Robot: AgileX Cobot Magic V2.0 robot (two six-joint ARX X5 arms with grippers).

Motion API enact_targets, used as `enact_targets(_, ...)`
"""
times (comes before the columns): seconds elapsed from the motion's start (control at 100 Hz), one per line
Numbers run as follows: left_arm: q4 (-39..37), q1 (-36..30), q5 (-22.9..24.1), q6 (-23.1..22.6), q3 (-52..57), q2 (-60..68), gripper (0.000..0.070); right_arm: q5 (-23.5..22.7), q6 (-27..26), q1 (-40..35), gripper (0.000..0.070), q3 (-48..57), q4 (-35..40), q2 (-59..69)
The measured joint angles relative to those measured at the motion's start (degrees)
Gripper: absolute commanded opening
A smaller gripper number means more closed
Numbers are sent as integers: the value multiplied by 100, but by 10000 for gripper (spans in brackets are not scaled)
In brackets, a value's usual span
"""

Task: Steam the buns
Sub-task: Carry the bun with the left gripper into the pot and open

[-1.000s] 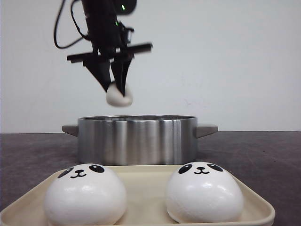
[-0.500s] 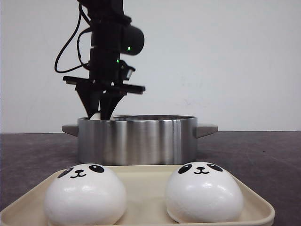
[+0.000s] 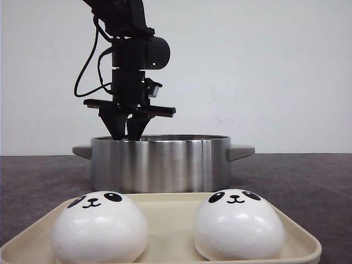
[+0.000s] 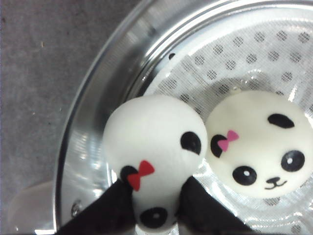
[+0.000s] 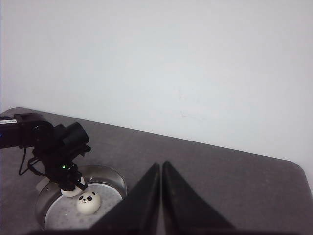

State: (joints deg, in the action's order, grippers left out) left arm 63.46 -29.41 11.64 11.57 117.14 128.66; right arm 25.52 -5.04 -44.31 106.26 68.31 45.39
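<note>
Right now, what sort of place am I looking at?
Probably a lab bench staged as a kitchen: a shiny steel steamer pot and toy-like glossy white panda-faced buns sit on a bare dark grey table against a blank white wall.

left gripper (image 3: 127,133) pointing down, right gripper (image 5: 161,169) jaws together

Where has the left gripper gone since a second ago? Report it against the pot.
Yes. The left gripper moved a little right from the pot's rim and slightly lower into the pot.

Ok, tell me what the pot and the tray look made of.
Pot: looks like brushed stainless steel, silvery with vertical reflections; the wrist view shows a perforated steamer plate inside. Tray: probably matte cream plastic, dull with rounded edges, though the look leaves it open.
</note>
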Motion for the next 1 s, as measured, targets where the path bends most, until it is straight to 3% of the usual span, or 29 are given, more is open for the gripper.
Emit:
enact_targets(0.23, -4, 22, -404, 184, 2, 313, 48, 2, -17, 0, 0, 0, 0, 0)
enact_targets(0.42, -55, 42, -490, 437, 35, 323, 359, 2, -35, 0, 0, 0, 0, 2)
enact_targets(0.74, 20, 37, -557, 503, 35, 339, 409, 2, -92, 0, 0, 0, 0, 2)
enact_targets(0.87, 131, 28, -599, 542, 129, 358, 597, 2, -107, 0, 0, 0, 0, 2)
enact_targets(1.0, 254, 0, -601, 557, 407, 382, 638, 2, -122, 0, 0, 0, 0, 2)
